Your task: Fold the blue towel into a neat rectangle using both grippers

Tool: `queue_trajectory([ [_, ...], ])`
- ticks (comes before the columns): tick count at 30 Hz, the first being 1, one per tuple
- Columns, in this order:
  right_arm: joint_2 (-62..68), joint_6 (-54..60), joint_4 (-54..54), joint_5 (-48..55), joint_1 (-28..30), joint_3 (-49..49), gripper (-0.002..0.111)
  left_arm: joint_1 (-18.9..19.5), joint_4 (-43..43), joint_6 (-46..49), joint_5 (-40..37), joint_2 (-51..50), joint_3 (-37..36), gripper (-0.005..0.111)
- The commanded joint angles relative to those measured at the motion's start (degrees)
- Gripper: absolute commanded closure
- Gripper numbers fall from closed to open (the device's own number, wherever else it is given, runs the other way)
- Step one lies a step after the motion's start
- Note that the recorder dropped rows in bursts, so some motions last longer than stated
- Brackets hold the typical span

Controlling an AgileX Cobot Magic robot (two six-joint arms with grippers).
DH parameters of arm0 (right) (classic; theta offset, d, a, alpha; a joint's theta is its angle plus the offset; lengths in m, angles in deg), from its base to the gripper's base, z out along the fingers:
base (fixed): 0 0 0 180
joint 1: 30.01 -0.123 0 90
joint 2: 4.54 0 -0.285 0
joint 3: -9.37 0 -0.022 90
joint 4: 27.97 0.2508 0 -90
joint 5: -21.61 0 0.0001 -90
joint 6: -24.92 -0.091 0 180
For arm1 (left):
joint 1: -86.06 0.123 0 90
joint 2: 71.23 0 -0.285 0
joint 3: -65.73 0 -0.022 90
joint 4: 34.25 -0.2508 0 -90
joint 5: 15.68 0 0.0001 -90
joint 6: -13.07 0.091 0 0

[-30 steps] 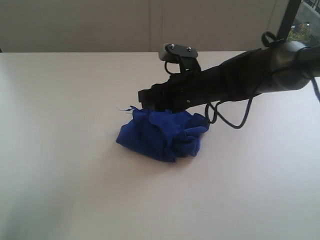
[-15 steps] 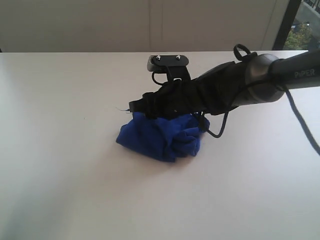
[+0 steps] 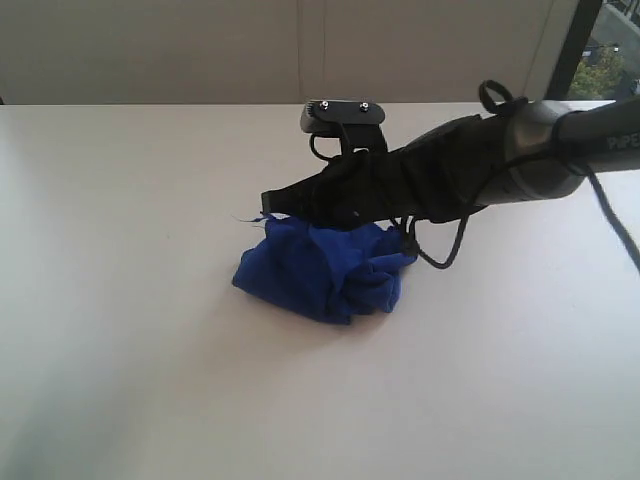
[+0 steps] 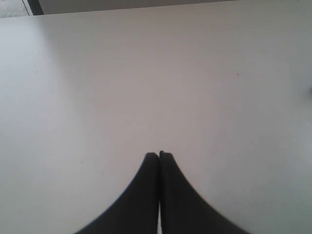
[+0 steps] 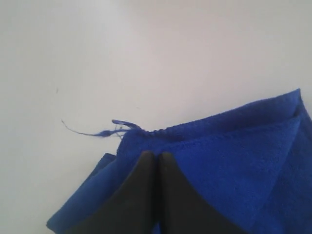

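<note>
right arm point(image 3: 470, 165) comes in low from the right, stretched near level, right gripper point(image 3: 268, 199) just above the far-left top of the blue towel point(image 3: 322, 270), a crumpled heap mid white table point(image 3: 120, 320). its fingers are pressed together over the towel's hemmed edge, beside a loose thread point(image 5: 87, 132); can't tell if cloth is caught. left gripper point(image 4: 159, 155) fingers pressed together above the tabletop, holding nothing

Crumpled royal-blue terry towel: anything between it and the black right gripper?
Nothing; in the right wrist view the gripper overlaps the towel directly.
</note>
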Motion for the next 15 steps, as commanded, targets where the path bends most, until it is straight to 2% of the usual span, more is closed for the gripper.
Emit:
queue_trajectory([
  [1, -4.0, -0.5, 0.2, 5.3, 5.1, 3.4, 0.108, 0.2, 0.2, -0.5, 0.3, 0.3, -0.4, 0.107],
  [6, -7.1, -0.5, 0.0, 10.0, 11.3, 8.3, 0.108, 0.2, 0.2, -0.5, 0.3, 0.3, -0.4, 0.107],
  [15, -13.0, -0.5, -0.2, 9.9, 16.7, 13.7, 0.108, 0.2, 0.2, -0.5, 0.3, 0.3, -0.4, 0.107],
])
